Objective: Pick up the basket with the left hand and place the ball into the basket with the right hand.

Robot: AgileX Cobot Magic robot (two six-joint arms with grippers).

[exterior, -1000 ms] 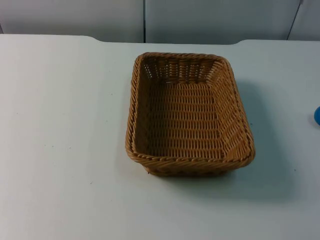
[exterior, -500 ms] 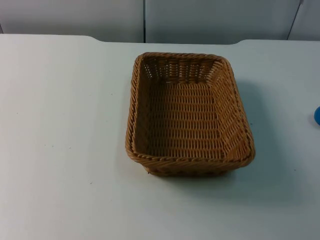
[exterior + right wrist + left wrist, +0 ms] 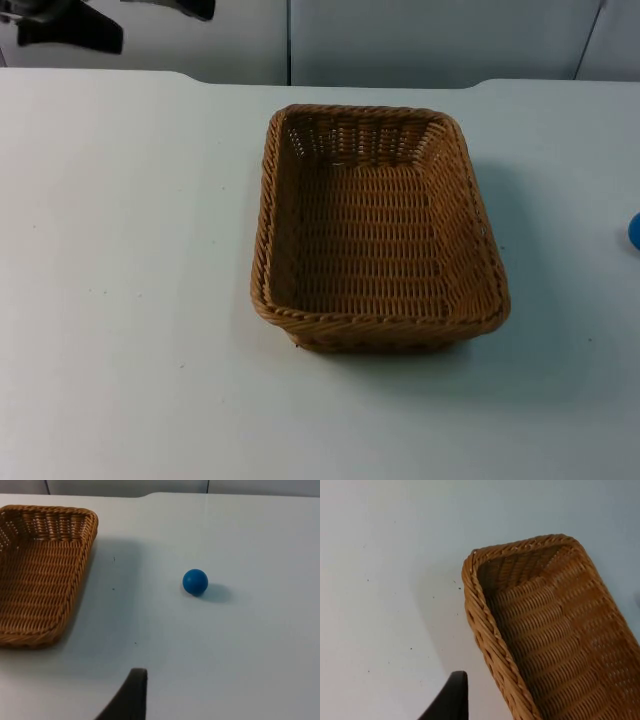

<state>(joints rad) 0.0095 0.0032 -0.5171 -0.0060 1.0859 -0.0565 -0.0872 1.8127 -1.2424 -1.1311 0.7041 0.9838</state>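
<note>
At table (image 3: 120,300) centre: basket (image 3: 375,230); ball (image 3: 195,581) well apart; left hand (image 3: 70,25) beyond far edge, grip open.

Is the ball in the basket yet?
No. The blue ball lies on the white table, apart from the empty basket.

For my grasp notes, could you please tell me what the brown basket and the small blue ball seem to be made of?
The brown rectangular woven basket looks like wicker or plastic rattan: strands run over ribs under a braided rim, with a slight sheen. The small blue ball looks smooth, matte and seamless, perhaps rubber or plastic.
</note>
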